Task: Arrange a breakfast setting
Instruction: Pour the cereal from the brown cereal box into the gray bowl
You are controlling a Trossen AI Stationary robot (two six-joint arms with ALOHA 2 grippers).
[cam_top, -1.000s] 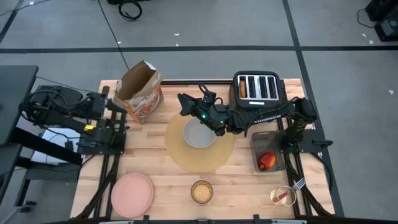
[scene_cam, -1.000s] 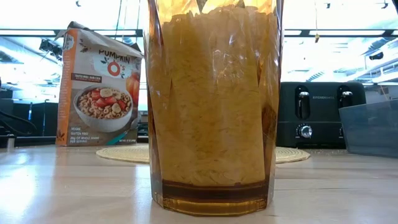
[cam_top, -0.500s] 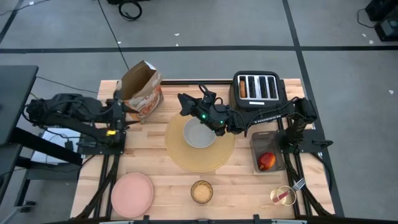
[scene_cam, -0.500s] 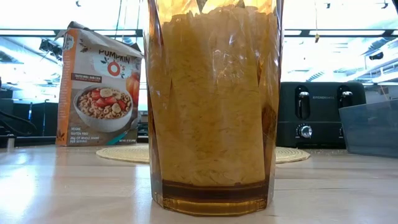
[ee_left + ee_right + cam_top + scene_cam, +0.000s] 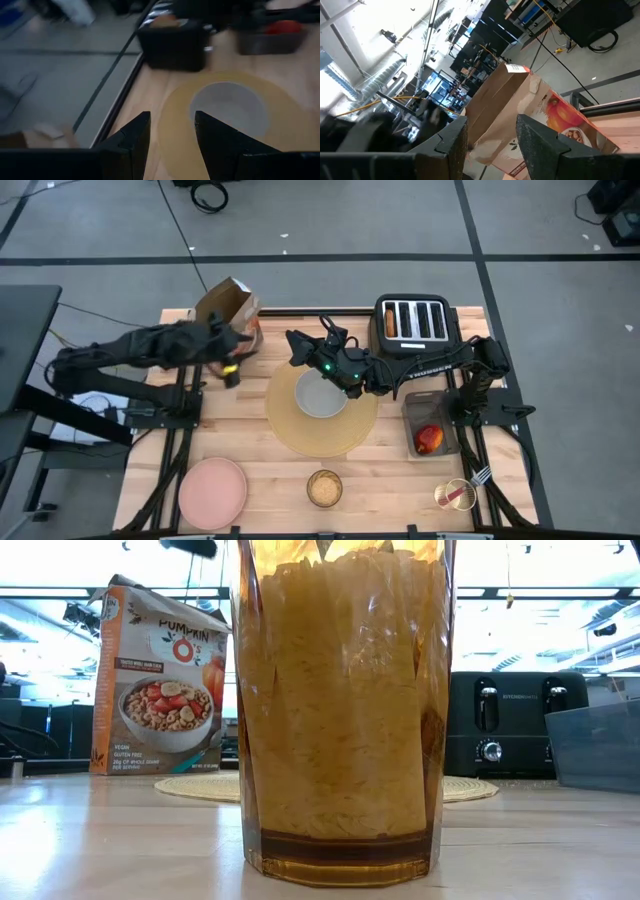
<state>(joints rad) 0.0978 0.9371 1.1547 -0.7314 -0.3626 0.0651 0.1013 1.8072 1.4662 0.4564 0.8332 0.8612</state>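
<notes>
Left claw (image 5: 167, 145), parted and empty, hovers beside the cereal box (image 5: 225, 305) (likely grasping it next). Right claw (image 5: 492, 145), also parted and empty, hangs above the grey bowl (image 5: 320, 396) on the placemat (image 5: 290, 430).

In the low view, at the left of the frame, the cereal box (image 5: 160, 680) shows its front: "PUMPKIN" in big dark letters, and under it "O's" with a red ring for the O. Small print sits on a dark patch beside the pictured bowl and down the lower left corner, too small to read. At the right, the black toaster (image 5: 515, 725) carries a pale brand line near its top, not legible.
</notes>
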